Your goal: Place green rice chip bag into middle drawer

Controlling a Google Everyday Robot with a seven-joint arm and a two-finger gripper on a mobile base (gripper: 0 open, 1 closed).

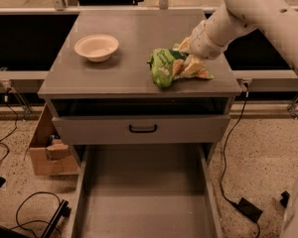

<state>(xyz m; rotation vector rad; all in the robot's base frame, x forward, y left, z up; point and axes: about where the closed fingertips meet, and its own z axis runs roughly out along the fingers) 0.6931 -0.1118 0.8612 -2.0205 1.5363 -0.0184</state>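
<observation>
Bench (pixel 129 81) carries the green rice chip bag (pixel 164 66) at right front, long axis left-right. Arm slants down from upper right; pincer (pixel 185 48) straddles the bag right of its middle, its grip impossible to tell.

Green rice chip bag (pixel 170 66): crinkled, bright green at its left end, with pale and orange print showing toward its right end. It lies on its side on top of the cabinet (pixel 134 81), on the right half of that top and close to its front edge, crumpled rather than flat. The gripper (pixel 185 52) straddles the bag right of its middle, over the right side of the cabinet top. Middle drawer (pixel 144 197): wide, grey, with a flat plain floor and low thin side walls. It stands pulled out from the cabinet's front, low down, nearly as wide as the cabinet.
</observation>
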